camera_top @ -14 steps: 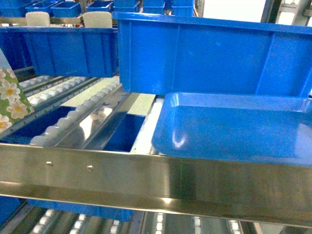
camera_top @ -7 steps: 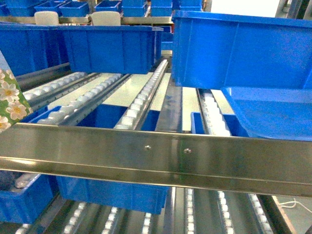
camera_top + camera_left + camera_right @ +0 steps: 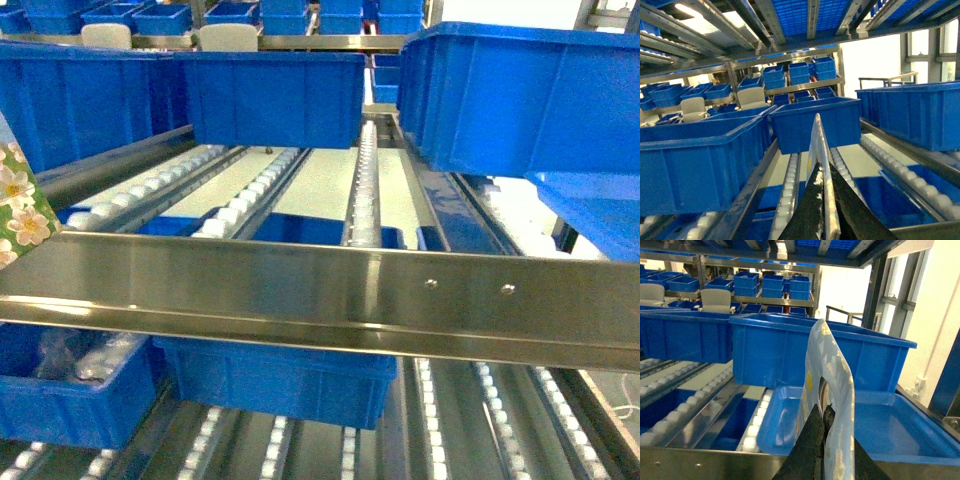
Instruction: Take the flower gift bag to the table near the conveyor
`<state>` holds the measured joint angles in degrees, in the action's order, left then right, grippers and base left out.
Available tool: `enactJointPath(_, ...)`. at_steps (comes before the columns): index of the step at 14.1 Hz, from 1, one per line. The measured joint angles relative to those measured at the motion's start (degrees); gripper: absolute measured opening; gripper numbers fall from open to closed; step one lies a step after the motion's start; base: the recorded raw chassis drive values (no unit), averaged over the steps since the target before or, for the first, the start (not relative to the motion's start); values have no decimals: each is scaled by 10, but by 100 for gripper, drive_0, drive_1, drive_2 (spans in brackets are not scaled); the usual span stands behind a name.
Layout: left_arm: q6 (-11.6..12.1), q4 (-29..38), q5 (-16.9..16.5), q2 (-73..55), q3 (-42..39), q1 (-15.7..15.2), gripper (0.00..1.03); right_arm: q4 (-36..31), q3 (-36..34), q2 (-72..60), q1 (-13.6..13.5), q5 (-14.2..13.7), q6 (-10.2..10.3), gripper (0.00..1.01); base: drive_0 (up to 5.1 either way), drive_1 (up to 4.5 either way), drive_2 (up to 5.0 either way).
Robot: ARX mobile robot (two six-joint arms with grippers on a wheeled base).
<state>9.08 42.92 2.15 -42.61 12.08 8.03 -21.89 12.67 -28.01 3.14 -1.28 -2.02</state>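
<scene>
Gift bag: green paper printed with white flowers; only a corner shows at the far left edge of the head view, in front of the steel rail. Its edge rises between the left fingers in the left wrist view, and a pale, glossy loop of it stands above the right fingers in the right wrist view.
Left gripper: dark fingers pressed together on the bag's thin edge, jaws clamped on it.
Right gripper: dark fingers closed on the base of the pale loop, jaws clamped on it.
Conveyor: steel rack with sloping rows of small white rollers, filling the head view behind and below the bag.
Steel rail: shiny front bar crossing the head view, with two small screws right of centre.
Blue bins: several stand on the roller tracks; more sit on the level below the rail.
Blue tray: shallow, just in front of a deep bin, behind the right gripper in the right wrist view.
Table: cannot be seen in any view.
</scene>
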Motion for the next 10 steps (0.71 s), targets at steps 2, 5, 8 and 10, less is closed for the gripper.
enactJointPath(2, 0, 0, 0, 0, 0, 0, 2, 0, 0, 0, 0, 0, 0, 2, -469, 132, 367)
enactJointPath(5, 0, -1, 0, 0, 0, 0, 2, 1, 0, 0, 0, 0, 0, 2, -487, 115, 348)
enactJointPath(8, 0, 0, 0, 0, 0, 0, 2, 0, 0, 0, 0, 0, 0, 2, -486, 116, 349)
enactJointPath(10, 0, 0, 0, 0, 0, 0, 2, 0, 0, 0, 0, 0, 0, 2, -474, 132, 361)
